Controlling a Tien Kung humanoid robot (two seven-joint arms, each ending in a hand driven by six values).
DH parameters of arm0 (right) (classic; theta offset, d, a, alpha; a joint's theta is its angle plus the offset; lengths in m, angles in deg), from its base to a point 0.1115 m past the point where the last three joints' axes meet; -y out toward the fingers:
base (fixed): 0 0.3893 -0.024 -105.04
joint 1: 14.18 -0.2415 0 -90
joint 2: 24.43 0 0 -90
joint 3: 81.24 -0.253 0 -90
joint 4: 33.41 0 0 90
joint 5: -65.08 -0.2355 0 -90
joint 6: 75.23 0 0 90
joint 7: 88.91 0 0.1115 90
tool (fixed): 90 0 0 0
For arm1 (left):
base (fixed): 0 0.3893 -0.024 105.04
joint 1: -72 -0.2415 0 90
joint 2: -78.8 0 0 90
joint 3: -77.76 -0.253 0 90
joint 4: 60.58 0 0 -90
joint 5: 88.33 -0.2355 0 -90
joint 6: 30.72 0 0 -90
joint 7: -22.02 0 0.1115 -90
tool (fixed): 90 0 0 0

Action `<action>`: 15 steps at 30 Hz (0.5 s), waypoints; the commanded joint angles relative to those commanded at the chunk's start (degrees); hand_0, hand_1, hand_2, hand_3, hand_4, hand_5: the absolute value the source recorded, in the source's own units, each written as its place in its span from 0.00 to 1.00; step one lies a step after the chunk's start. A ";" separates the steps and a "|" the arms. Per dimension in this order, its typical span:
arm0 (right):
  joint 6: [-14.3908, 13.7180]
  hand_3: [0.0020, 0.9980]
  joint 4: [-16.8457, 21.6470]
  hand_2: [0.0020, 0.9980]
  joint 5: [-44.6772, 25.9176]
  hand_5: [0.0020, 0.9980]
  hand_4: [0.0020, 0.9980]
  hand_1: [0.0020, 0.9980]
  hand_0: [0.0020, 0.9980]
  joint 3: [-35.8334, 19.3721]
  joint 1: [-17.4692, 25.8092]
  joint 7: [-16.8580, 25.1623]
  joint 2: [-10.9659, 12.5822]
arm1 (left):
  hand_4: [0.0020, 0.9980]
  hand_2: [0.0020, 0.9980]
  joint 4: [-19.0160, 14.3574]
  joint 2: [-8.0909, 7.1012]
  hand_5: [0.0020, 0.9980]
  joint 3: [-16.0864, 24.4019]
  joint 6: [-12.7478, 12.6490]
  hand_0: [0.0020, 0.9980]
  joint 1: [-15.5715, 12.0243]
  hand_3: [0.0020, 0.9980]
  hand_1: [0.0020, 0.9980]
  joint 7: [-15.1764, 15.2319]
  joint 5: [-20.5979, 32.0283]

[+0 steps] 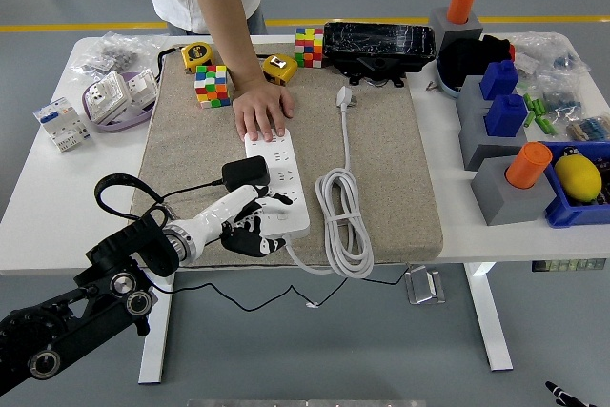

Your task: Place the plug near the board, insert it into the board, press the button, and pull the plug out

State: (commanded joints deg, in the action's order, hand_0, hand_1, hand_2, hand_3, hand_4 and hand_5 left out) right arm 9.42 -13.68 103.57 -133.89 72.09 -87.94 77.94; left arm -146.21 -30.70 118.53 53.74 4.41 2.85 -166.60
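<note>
A white power strip [282,181] lies on the beige mat [381,178]. A black plug [245,173] sits in it on its left side, its black cable [119,188] looping off to the left. My left hand [255,227] lies at the strip's near left corner, just below the plug. Its fingers are loosely spread, touch the strip's near end and hold nothing. A person's hand [262,111] presses flat on the strip's far end. Only a black sliver of my right arm [559,394] shows at the bottom right corner.
The strip's white cord [345,221] is coiled to its right, with its white plug [344,96] further back. Rubik's cubes [213,85], tape measures [279,68] and a black box [378,45] line the back. Grey blocks [510,188] and a blue bin [577,207] stand at the right.
</note>
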 joint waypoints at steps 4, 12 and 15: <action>0.00 0.55 0.03 0.64 0.00 0.49 0.95 0.64 0.61 -0.02 0.01 0.00 -0.01 | 0.76 0.29 1.88 -0.15 0.19 -0.01 -4.47 0.22 -0.08 0.57 0.19 4.96 4.92; 0.00 0.55 -0.04 0.64 0.02 0.49 0.95 0.64 0.61 0.02 0.15 -0.02 -0.07 | 0.77 0.46 5.95 1.30 0.26 0.87 -17.17 0.32 -0.26 0.47 0.39 19.80 18.03; 0.00 0.55 -0.02 0.64 0.01 0.49 0.95 0.64 0.61 -0.02 0.11 -0.02 -0.12 | 0.77 0.46 7.66 2.02 0.26 1.21 -19.05 0.32 0.45 0.47 0.39 21.82 16.00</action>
State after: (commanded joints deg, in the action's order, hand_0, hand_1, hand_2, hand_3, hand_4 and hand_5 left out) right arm 9.43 -13.70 103.59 -133.92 72.19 -87.96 77.82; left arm -138.55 -28.69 119.74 34.69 4.86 24.67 -150.60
